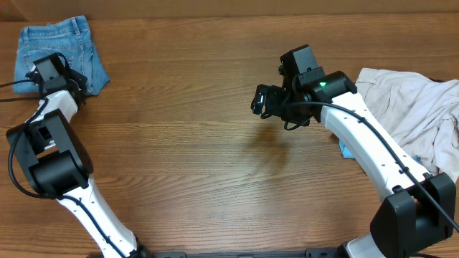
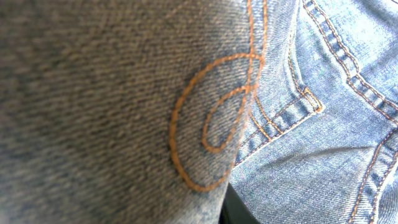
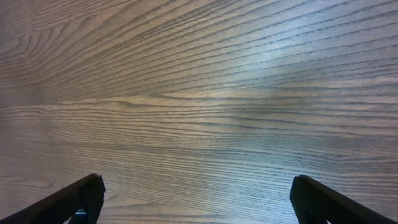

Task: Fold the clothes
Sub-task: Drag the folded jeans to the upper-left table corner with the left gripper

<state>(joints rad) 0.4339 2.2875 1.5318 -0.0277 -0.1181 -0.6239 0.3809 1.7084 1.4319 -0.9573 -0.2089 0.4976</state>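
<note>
One pair of light blue jeans (image 1: 68, 43) lies far left on the surface (image 1: 201, 143) under the left gripper (image 1: 51, 74), whose fingers are nearly closed; the right gripper (image 1: 264, 100) hangs mid-surface, fingers (image 3: 74, 202) wide and empty, near one cream garment heap (image 1: 409, 100) at right.

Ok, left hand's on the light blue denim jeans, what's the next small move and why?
Probably lift the left hand clear of the folded light blue denim jeans: they already lie as a compact bundle, and the right hand hangs open over the wooden table.
</note>
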